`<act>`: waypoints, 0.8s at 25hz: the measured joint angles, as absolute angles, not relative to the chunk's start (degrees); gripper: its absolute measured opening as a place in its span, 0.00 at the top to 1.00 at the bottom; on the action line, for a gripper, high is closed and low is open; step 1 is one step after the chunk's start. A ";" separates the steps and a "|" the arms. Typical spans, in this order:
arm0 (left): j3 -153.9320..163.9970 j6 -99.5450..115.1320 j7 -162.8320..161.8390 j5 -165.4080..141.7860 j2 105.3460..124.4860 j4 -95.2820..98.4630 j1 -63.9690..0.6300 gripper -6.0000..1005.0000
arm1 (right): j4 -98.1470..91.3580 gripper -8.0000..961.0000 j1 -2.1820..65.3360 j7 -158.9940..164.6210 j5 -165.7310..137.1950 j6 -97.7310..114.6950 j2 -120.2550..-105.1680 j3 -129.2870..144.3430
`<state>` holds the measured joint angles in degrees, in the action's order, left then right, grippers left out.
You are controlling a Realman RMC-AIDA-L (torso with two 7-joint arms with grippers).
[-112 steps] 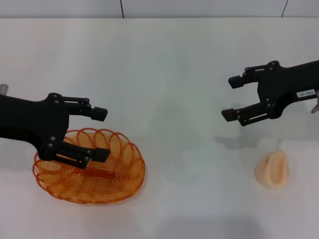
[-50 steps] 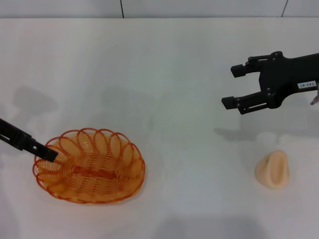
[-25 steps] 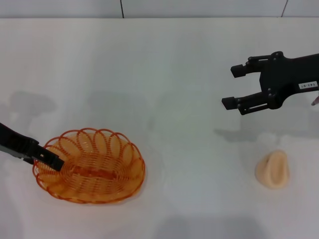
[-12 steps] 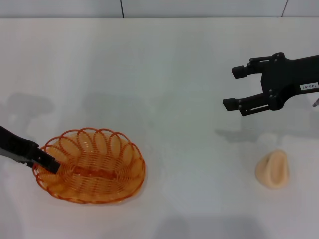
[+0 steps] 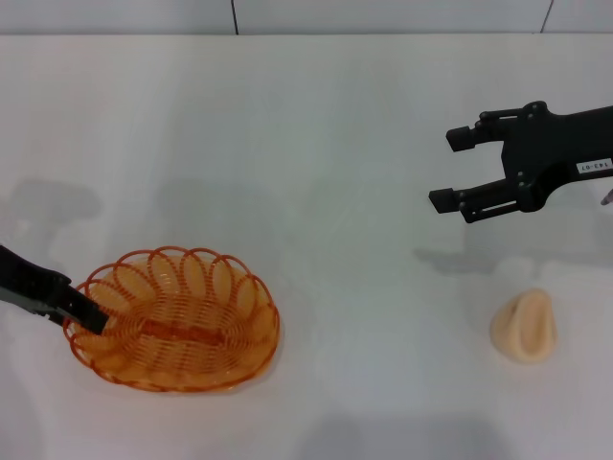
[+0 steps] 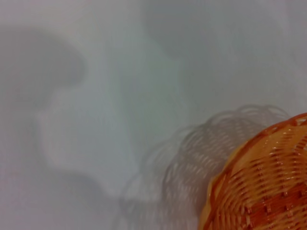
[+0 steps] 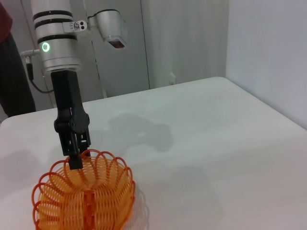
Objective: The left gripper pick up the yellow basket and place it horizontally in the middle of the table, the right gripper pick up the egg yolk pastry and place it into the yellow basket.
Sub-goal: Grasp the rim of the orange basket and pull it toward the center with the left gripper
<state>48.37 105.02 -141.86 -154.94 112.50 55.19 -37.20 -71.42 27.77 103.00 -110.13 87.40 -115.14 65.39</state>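
Observation:
The yellow basket (image 5: 177, 321) sits on the white table (image 5: 316, 125) at the front left. My left gripper (image 5: 84, 314) comes in from the left edge, and its fingers are closing on the basket's left rim. The right wrist view shows the left gripper (image 7: 75, 162) pointing down onto the rim of the basket (image 7: 86, 203). The left wrist view shows only part of the basket (image 6: 268, 182) and its shadow. My right gripper (image 5: 451, 170) is open and empty, hovering at the right. The egg yolk pastry (image 5: 524, 327) lies on the table nearer the front than the right gripper.
The table's back edge meets a wall (image 5: 383, 14) at the top of the head view. The silver-white segment with the green ring light (image 7: 53, 45) of the left arm stands above the basket in the right wrist view.
The left gripper went from open above the basket to closing low on its left rim, shifting slightly left lately. The basket, pastry and right gripper have barely moved.

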 joint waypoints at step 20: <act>48.50 101.78 -141.73 -156.63 112.54 53.76 -37.46 0.66 | -71.49 0.16 27.90 103.01 -110.30 87.41 -115.04 65.39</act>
<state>48.50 101.78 -141.73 -156.63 112.54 53.76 -37.46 -71.49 27.90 103.01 -110.30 87.41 -115.04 65.39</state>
